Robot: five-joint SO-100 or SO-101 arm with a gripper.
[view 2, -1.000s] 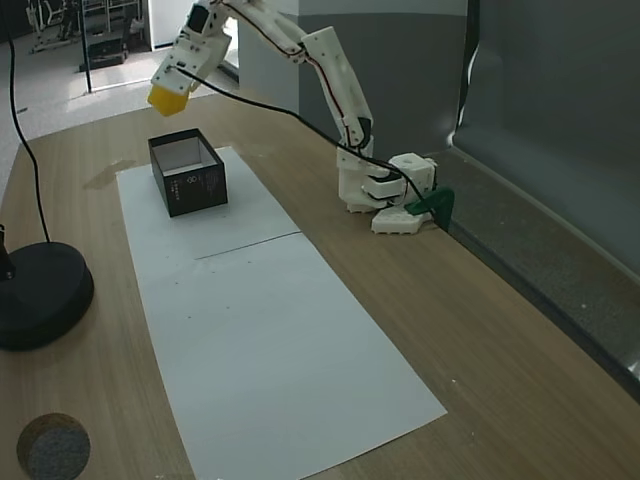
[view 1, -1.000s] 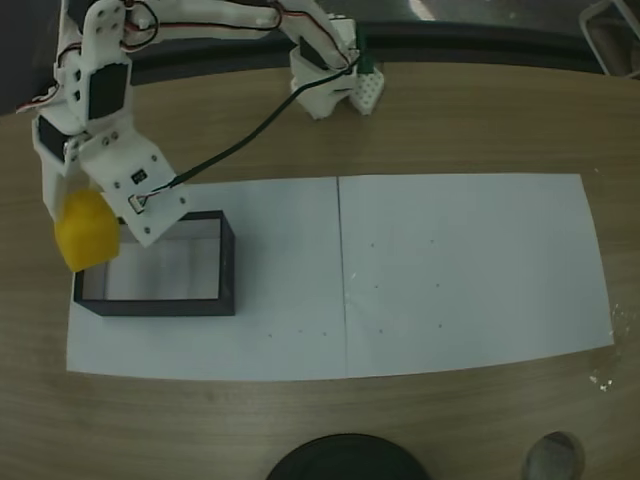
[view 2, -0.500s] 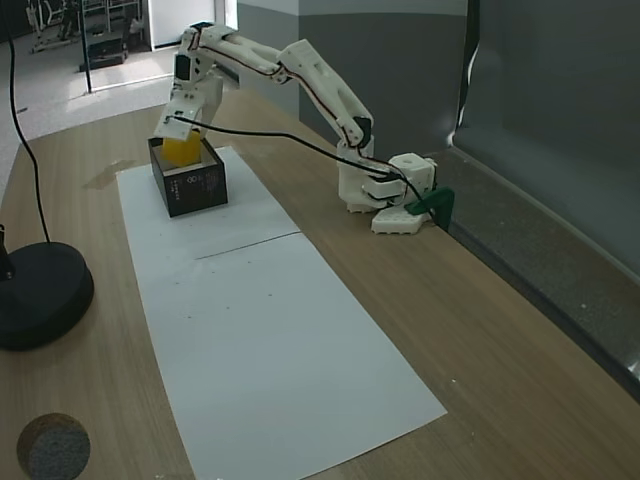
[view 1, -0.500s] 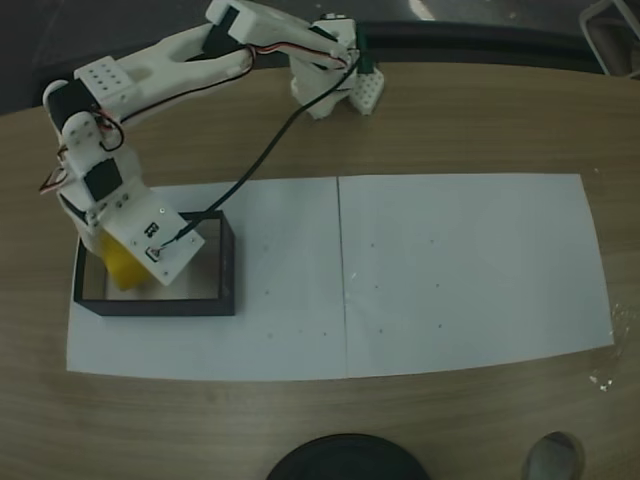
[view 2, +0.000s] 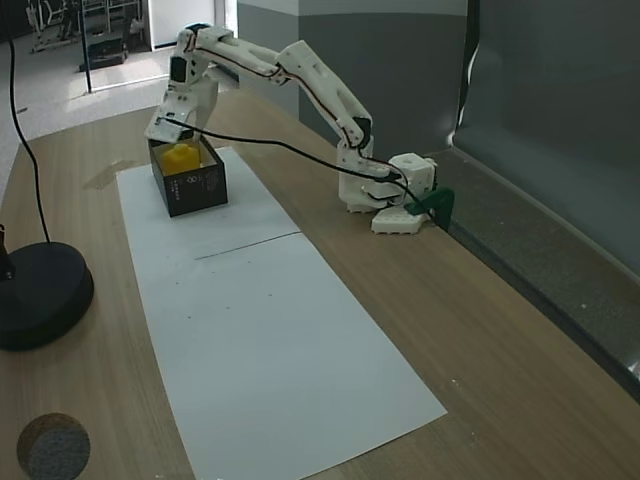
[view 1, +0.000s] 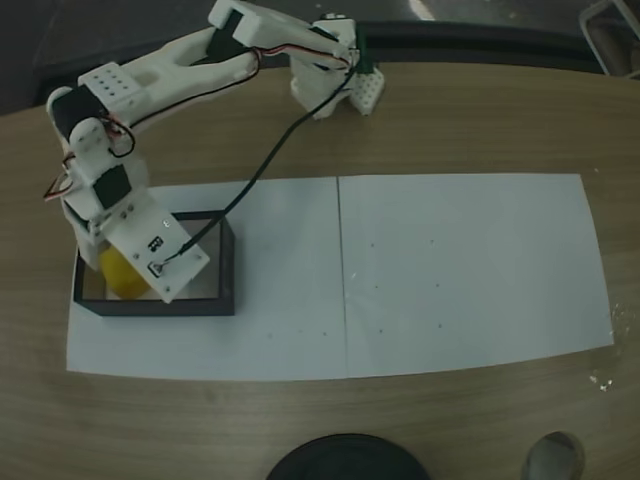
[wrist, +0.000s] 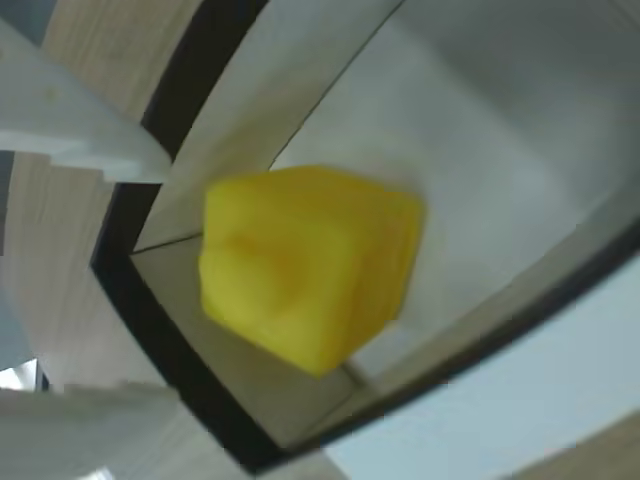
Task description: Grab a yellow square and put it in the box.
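The yellow square point(view 1: 118, 276) lies on the white bottom of the box point(view 1: 229, 266), near its left end in a fixed view. In the wrist view the yellow square point(wrist: 305, 265) rests in a corner of the box point(wrist: 150, 335), tilted slightly. My gripper point(view 1: 135, 280) hangs over that end of the box, open, its white fingers point(wrist: 70, 115) spread wide of the cube and not touching it. From the side, the yellow square point(view 2: 180, 156) shows just under the gripper point(view 2: 170, 132), inside the black-walled box point(view 2: 197, 186).
White paper sheets point(view 1: 450, 270) cover the middle of the wooden table. The arm's base point(view 1: 335, 80) stands at the far edge, with a black cable running to the wrist. A black round stand point(view 2: 35, 295) sits at the table's near side.
The gripper came down from above the box's left end into the box with the cube, then opened. The cube now lies on the box bottom, free of the fingers.
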